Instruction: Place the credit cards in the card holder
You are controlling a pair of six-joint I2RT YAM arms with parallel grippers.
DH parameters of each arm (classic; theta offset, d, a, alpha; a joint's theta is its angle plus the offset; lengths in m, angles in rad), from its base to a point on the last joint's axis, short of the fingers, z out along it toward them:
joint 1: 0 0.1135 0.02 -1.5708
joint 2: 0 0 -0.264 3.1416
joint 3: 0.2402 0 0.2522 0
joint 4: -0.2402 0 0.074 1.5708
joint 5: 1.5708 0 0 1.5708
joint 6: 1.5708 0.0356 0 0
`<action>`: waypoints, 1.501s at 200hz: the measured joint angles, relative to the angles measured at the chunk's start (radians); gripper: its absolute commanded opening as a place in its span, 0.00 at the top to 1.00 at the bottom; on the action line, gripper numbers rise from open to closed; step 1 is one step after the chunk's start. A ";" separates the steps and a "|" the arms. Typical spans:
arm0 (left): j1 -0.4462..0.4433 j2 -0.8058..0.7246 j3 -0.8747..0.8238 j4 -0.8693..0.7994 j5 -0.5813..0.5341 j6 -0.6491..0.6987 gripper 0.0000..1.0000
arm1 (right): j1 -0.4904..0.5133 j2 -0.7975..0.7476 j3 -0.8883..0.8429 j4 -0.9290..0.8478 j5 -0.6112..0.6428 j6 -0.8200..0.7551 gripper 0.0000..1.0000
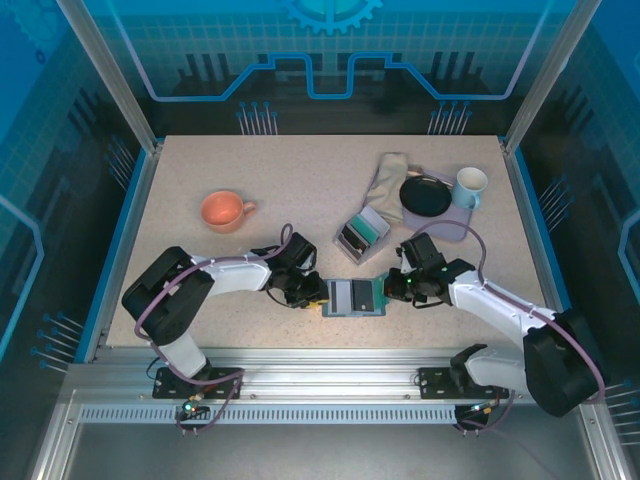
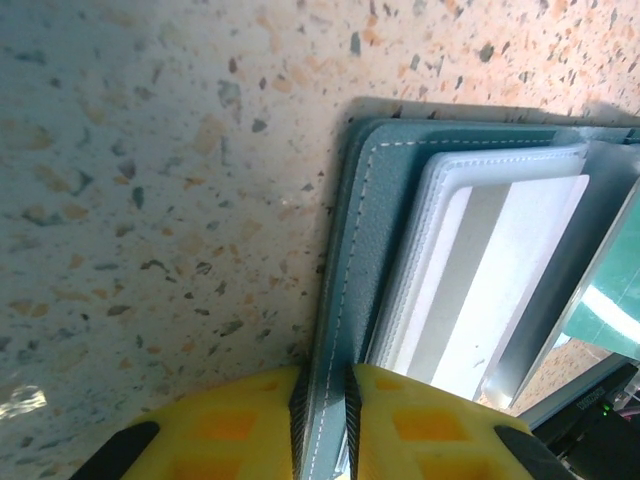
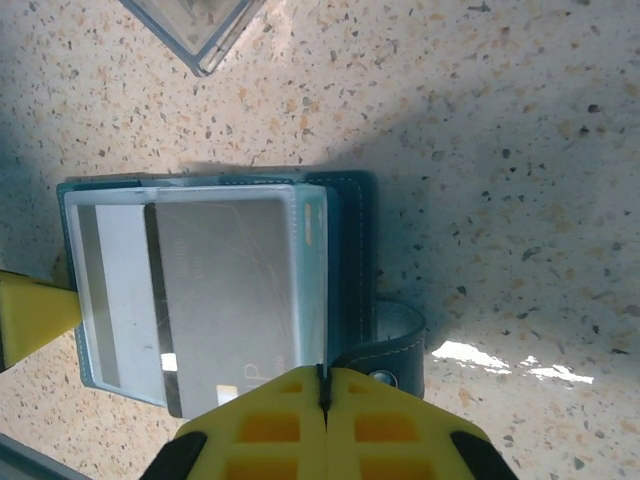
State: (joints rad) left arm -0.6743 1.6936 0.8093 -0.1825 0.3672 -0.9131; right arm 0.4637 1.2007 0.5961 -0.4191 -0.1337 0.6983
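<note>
We see wallet [image 1: 353, 296] open flat on desk [image 1: 280, 170], middle of near edge. Left claw [image 1: 312, 292] part open around wallet's left edge. Right claw [image 1: 397, 285] closed at wallet's right edge, beside snap strap [image 3: 395, 345]; what it pinches we cannot tell. Grey striped card [image 3: 235, 290] lies under clear pocket. Tray [image 1: 362, 233] behind wallet.

Left arm [image 1: 235, 272] and right arm [image 1: 495, 300] look alike: white links, black joint housings, a thin purple cable [image 1: 240, 260] looping along each, black base plates [image 1: 195, 378]. Fingers [image 2: 430, 425] are bright yellow blocks with shallow square recesses, black rounded corners behind
</note>
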 measured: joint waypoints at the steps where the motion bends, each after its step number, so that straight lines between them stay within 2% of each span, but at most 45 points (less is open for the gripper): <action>1: 0.000 0.000 0.000 0.000 0.000 0.000 0.80 | 0.000 -0.002 0.000 -0.001 0.000 -0.001 1.00; 142: 0.000 0.003 0.002 0.000 0.000 0.000 0.81 | 0.000 -0.016 -0.006 -0.013 0.021 -0.048 1.00; 240: -0.001 0.008 0.008 -0.009 0.000 0.000 0.82 | -0.027 0.004 -0.072 0.109 -0.058 -0.011 1.00; 300: -0.002 0.012 0.013 -0.016 0.000 0.000 0.82 | -0.034 -0.034 -0.076 0.079 -0.047 -0.021 1.00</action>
State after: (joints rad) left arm -0.6765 1.7054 0.8227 -0.1982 0.3672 -0.9134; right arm 0.4297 1.1671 0.5201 -0.3405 -0.1802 0.6777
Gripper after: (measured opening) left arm 0.179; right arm 0.043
